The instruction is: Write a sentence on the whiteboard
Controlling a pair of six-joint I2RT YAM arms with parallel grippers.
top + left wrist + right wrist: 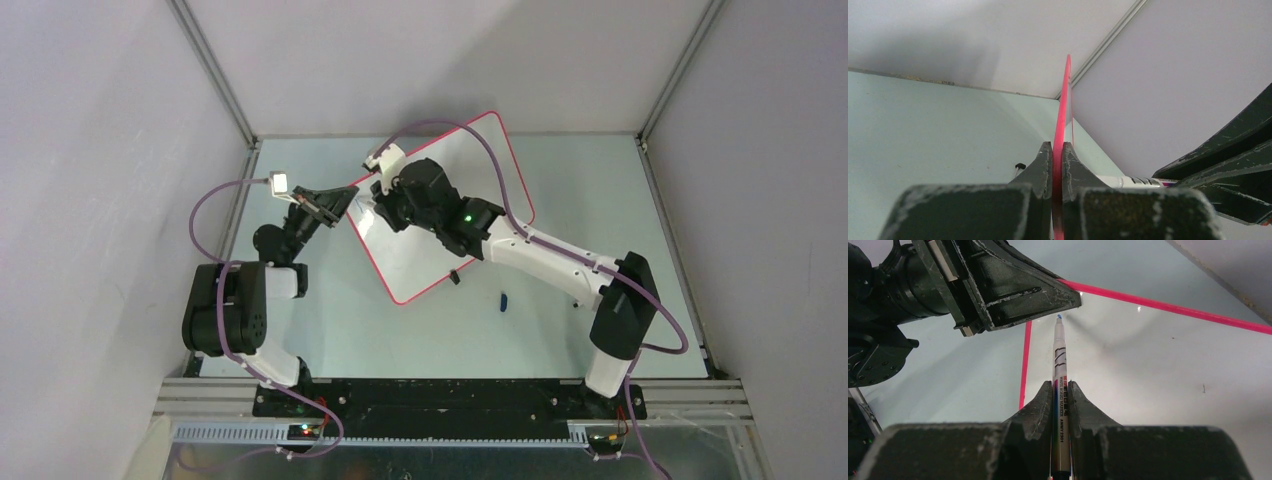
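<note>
— Pale green surface (600, 180) between grey walls; what sits on the left?
— Left fingers (1049, 156), pressed onto the red rim of the board (410, 265) at its left corner; the board lies skewed mid-surface, partly under the right arm; whether that corner is raised I cannot tell.
— And the sentence?
— None shows on the white that I can see; I judge the writing not yet begun.
— Further right?
— Right fingers (1052, 396) pinch the pen (1060, 360) by its barrel, blue tip forward, just beside the left fingers and low over that corner; touching the board or not, I cannot tell.
— What could go wrong?
— Tip and left fingers are very close; a first stroke toward them could knock the pen askew or jolt the board; the pinch has only a thin rim, so hard pressure might twist the board loose or slide it; too little pressure would leave gaps in the letters; the smooth barrel could creep back through its fingers; the purple cable (450, 123) loops over the board and might drag.
— Any containers?
— None in view; a small blue piece (505, 300), perhaps the pen's cap, lies alone on the surface near the board's near edge, apart from it.
</note>
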